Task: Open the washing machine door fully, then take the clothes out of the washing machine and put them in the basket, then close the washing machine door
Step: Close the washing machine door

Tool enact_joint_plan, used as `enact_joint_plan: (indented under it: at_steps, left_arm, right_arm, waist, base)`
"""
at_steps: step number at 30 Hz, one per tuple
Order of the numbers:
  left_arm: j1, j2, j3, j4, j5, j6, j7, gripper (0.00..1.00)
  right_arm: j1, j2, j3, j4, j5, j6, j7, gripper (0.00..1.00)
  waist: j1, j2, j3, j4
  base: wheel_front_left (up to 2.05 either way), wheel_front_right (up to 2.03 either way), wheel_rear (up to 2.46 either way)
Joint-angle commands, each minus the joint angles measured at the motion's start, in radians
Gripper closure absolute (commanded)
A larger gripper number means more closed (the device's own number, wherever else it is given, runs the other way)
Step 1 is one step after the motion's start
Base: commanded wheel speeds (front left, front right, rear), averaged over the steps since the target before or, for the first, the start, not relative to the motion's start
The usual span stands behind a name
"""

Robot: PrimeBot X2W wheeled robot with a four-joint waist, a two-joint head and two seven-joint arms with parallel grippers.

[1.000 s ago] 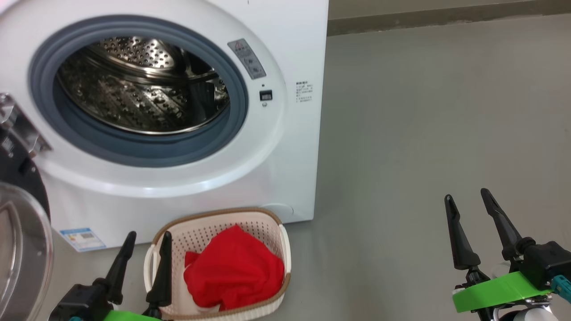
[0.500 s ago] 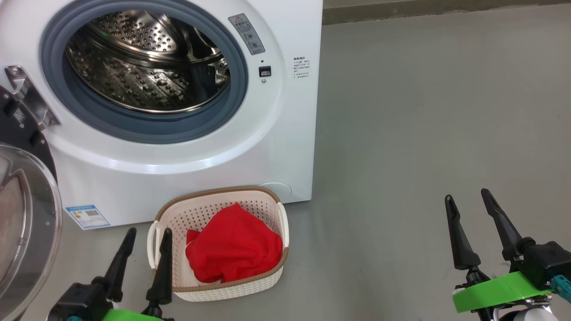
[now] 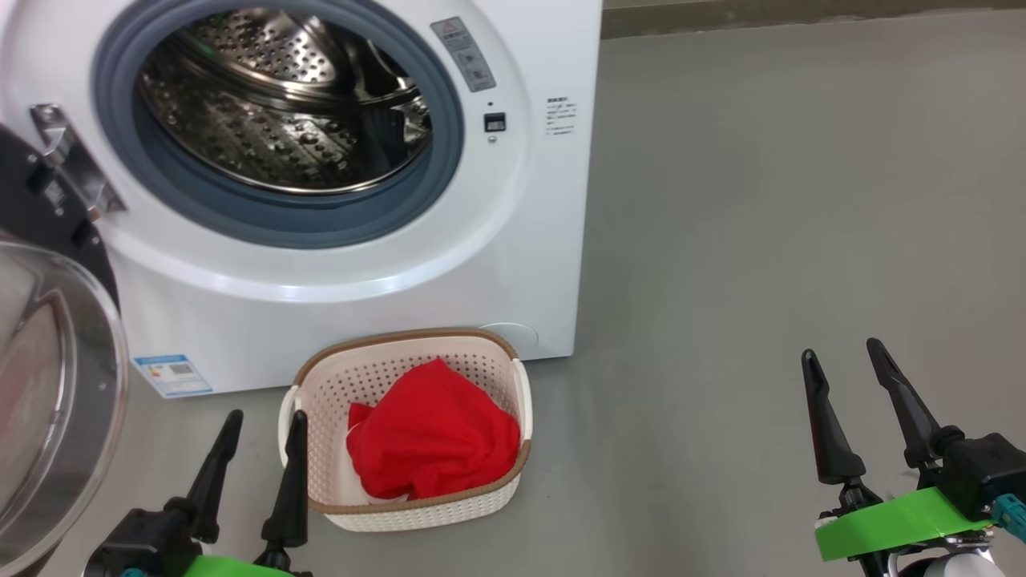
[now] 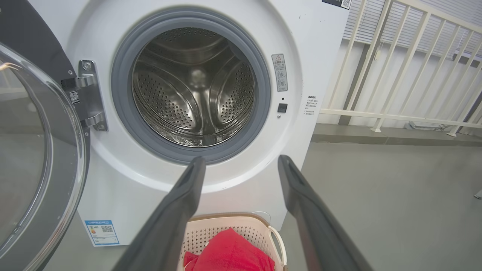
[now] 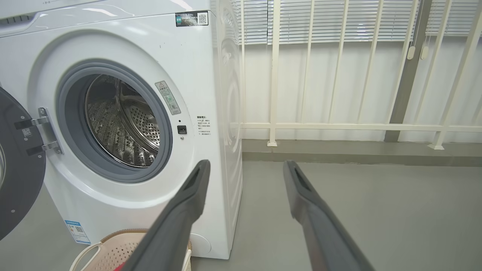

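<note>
Head view: the washing machine door (image 3: 48, 385) is hanging open at 9 o'clock. The red clothes (image 3: 433, 441) are lying in the basket (image 3: 401, 338) at 6 o'clock, by the washing machine (image 3: 521, 240). The left gripper (image 3: 266, 417) and right gripper (image 3: 841, 351) are holding their fingers apart, gripping nothing.

Left wrist view: the blue sticker (image 4: 101, 231) is showing writing too small to read.

Right wrist view: a black sticker (image 5: 191, 19) is sitting at 12 o'clock, also too small to read.

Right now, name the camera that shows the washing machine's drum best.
Left wrist view: it looks straight into the drum, back wall included. The head view catches it from above, at an angle; the right wrist view sees it slantwise from the side.
</note>
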Motion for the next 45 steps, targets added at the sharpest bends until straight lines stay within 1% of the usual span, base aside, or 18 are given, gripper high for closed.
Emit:
enact_joint_plan:
  at_steps: [1, 12, 14, 21, 32, 38, 45]
  left_arm:
    - [-0.022, 0.008, 0.036, -0.026, 0.007, -0.005, -0.008, 0.0]
    - [-0.009, -0.008, 0.054, -0.051, 0.035, -0.004, -0.008, 0.0]
    - [-0.008, -0.006, 0.055, -0.058, 0.06, 0.002, -0.008, 0.0]
    - [-0.016, -0.013, 0.066, -0.067, 0.066, 0.009, -0.008, 0.0]
    - [-0.01, -0.022, 0.091, -0.111, 0.07, 0.035, -0.008, 0.0]
    - [-0.008, -0.024, 0.097, -0.129, 0.072, 0.048, -0.008, 0.0]
    - [-0.007, -0.025, 0.097, -0.139, 0.063, 0.053, -0.008, 0.0]
  right_arm:
    - [-0.03, -0.009, 0.017, -0.025, -0.007, 0.006, -0.006, 0.0]
    - [-0.043, -0.021, 0.041, -0.024, -0.001, 0.006, -0.006, 0.0]
    - [-0.047, -0.021, 0.043, -0.023, 0.0, 0.006, -0.006, 0.0]
    - [-0.07, -0.021, 0.058, -0.026, 0.001, 0.006, -0.006, 0.0]
    - [-0.087, -0.02, 0.085, -0.021, 0.005, 0.006, -0.006, 0.0]
    - [-0.094, -0.017, 0.092, -0.02, 0.005, 0.006, -0.006, 0.0]
    - [-0.099, -0.014, 0.092, -0.021, 0.002, 0.006, -0.006, 0.0]
  waist:
    - [0.0, 0.0, 0.004, 0.012]
    - [0.0, 0.0, 0.008, 0.107]
    - [0.0, 0.0, 0.01, 0.128]
    - [0.0, 0.0, 0.024, 0.196]
    - [0.0, 0.0, 0.023, 0.293]
    - [0.0, 0.0, 0.022, 0.333]
    - [0.0, 0.0, 0.024, 0.392]
  base:
    - [0.0, 0.0, 0.0]
    - [0.0, 0.0, 0.0]
    - [0.0, 0.0, 0.0]
    - [0.0, 0.0, 0.0]
    - [0.0, 0.0, 0.0]
    - [0.0, 0.0, 0.0]
    - [0.0, 0.0, 0.0]
